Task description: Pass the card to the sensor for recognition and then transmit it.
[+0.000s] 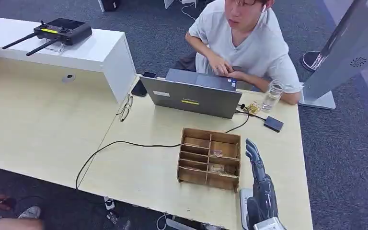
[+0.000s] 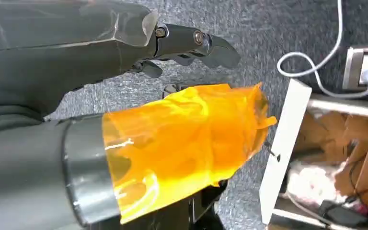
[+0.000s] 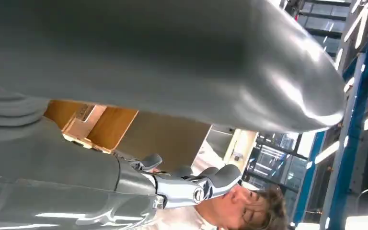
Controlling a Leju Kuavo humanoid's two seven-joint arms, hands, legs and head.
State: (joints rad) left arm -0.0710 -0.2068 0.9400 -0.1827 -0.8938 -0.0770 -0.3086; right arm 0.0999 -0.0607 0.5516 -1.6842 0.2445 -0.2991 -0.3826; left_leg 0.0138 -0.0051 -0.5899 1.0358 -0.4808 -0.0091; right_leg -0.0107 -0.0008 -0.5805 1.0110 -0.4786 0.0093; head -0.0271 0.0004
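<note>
A wooden compartment box (image 1: 210,158) stands on the pale table (image 1: 143,167), with cards (image 1: 216,168) lying in its right-hand slots. My right hand (image 1: 259,184) is raised just right of the box, fingers stretched towards the far side and holding nothing. In the right wrist view the right hand (image 3: 182,184) has its fingers apart, and the box (image 3: 96,124) lies beyond it. A pale flat device (image 1: 244,200) lies at the table's front edge, partly under that hand. My left hand (image 2: 182,43), its thumb wrapped in orange tape, hangs over grey carpet with nothing in it.
A person sits at an open laptop (image 1: 191,98) behind the box. A black cable (image 1: 124,143) runs across the table. A glass jar (image 1: 272,95), a small black box (image 1: 273,123), glasses (image 1: 124,108) and a phone (image 1: 139,88) lie around. A grey screen stand (image 1: 340,57) rises at right.
</note>
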